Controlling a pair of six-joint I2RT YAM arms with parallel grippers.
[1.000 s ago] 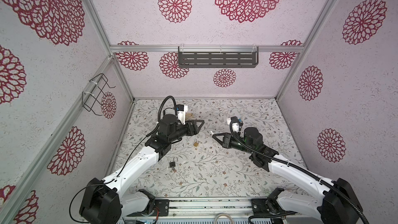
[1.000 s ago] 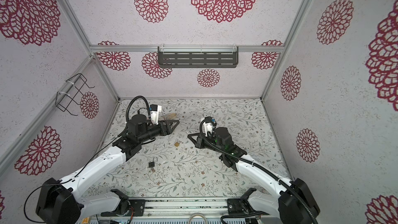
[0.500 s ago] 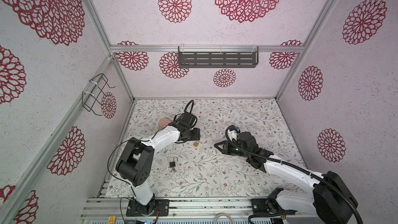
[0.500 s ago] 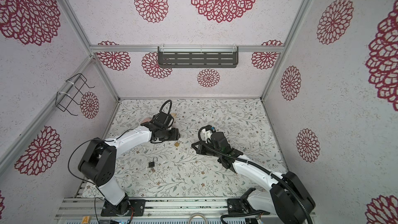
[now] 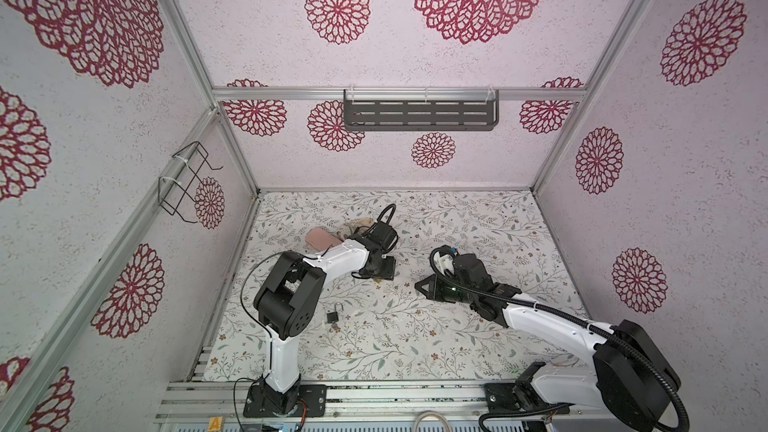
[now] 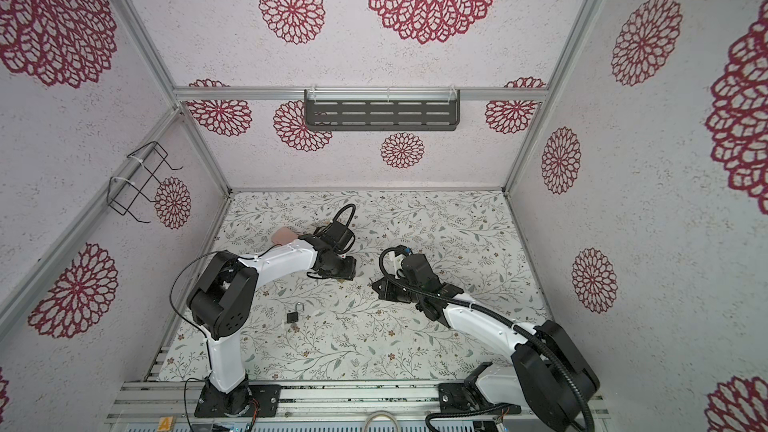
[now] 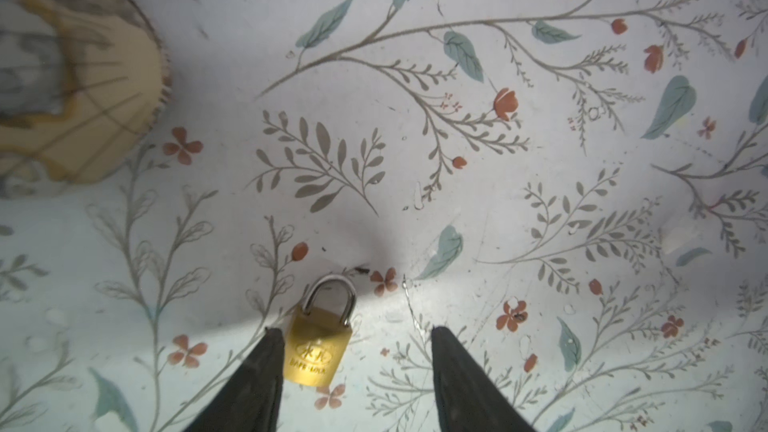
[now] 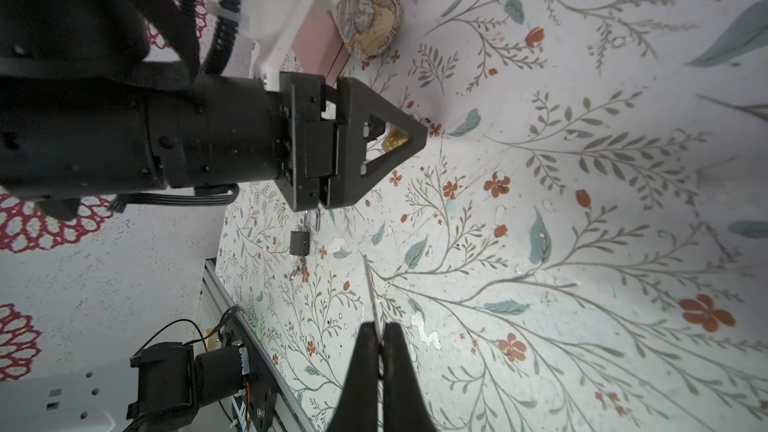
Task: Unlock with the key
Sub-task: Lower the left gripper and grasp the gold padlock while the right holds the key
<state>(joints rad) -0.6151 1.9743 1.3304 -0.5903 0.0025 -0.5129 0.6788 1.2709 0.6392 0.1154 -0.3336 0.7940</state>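
A small brass padlock (image 7: 318,347) lies flat on the floral table, shackle pointing away from the wrist. My left gripper (image 7: 357,331) stands open low over it, one finger (image 7: 266,363) against the lock's side and the other well clear. The right wrist view shows the same padlock (image 8: 394,139) between the left gripper's fingers. My right gripper (image 8: 379,328) is shut on the key (image 8: 371,288), whose thin silver blade sticks out edge-on past the tips. In both top views the left gripper (image 5: 376,274) (image 6: 338,270) and the right gripper (image 5: 419,286) (image 6: 376,284) face each other mid-table.
A black padlock (image 5: 332,315) (image 6: 293,315) (image 8: 300,241) with small keys by it lies nearer the front. A pink flat object (image 5: 320,238) and a round patterned cushion (image 5: 359,224) (image 7: 75,76) sit behind the left arm. A grey shelf (image 5: 419,114) and a wire basket (image 5: 185,184) hang on the walls.
My left arm has swung down from a raised pose to just above the table over the brass padlock, and its jaws have narrowed a little. The right gripper has come well down, still shut.
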